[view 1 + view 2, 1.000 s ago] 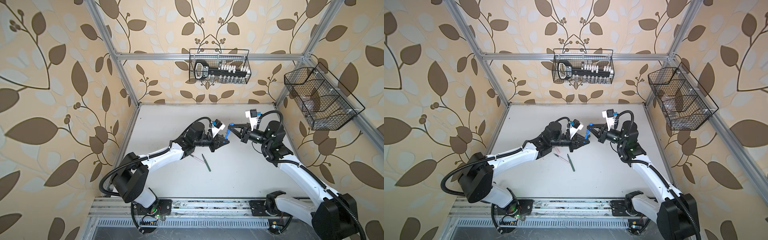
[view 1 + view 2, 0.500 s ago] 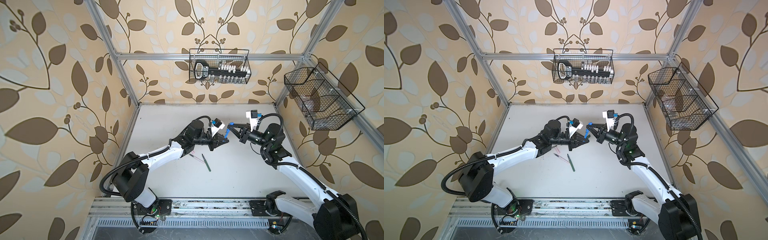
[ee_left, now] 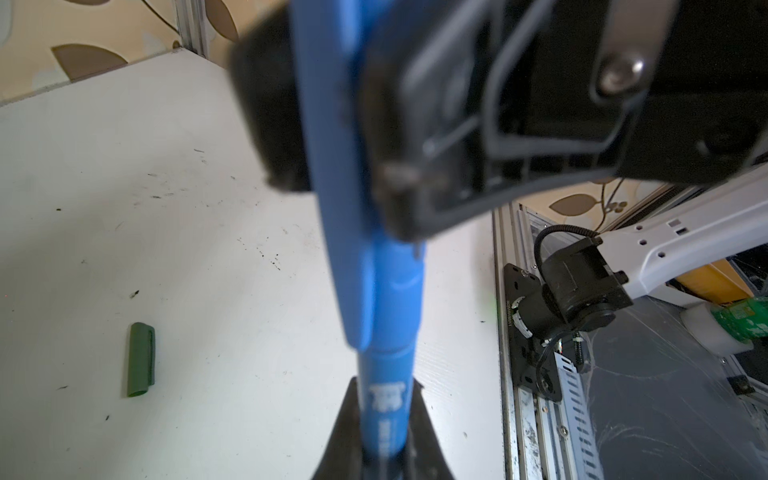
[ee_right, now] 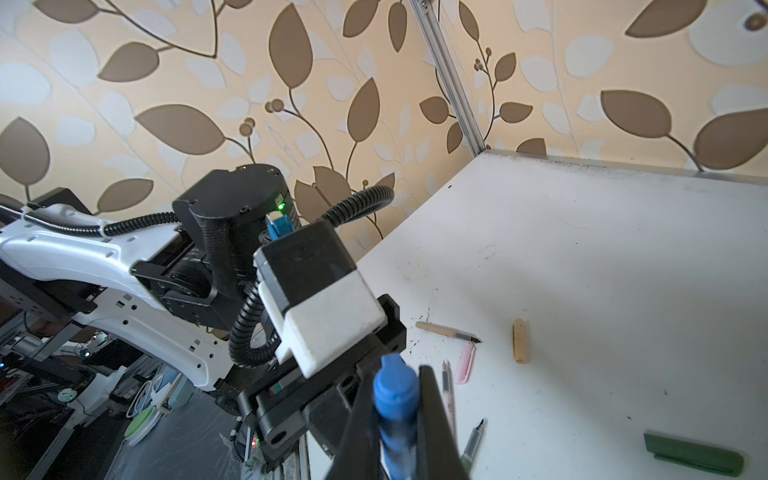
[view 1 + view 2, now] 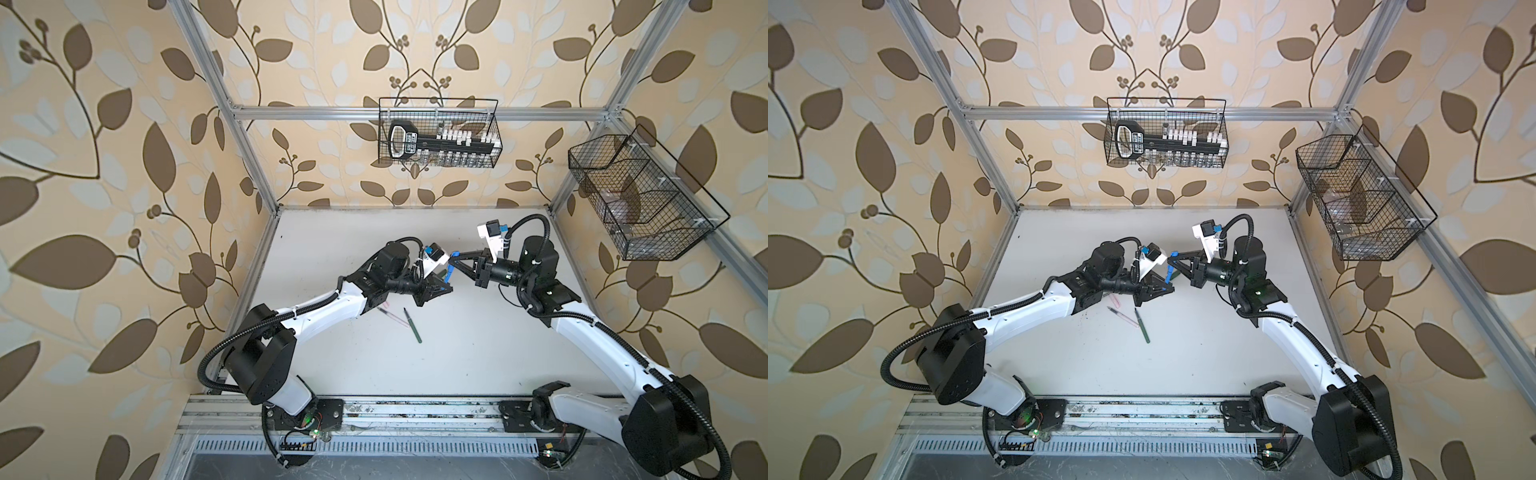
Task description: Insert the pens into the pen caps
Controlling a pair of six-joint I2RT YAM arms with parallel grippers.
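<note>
The slim blue plastic pen [image 3: 386, 399], at lower centre, sits in the stubby blue tube cap [image 3: 357, 257] above it. The left end effector [image 5: 445, 286] clamps the pen, the right end effector [image 5: 456, 264] the cap, mid-frame over the white surface [image 5: 478, 353].

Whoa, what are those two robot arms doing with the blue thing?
They are putting a pen into its cap. The left gripper is shut on the blue pen, and the right gripper is shut on the blue cap, which already covers the pen's tip, up above the table. Down on it lie the green pen, pink pen and tan pen, all uncapped, with the green cap, pink cap and tan cap loose nearby.
</note>
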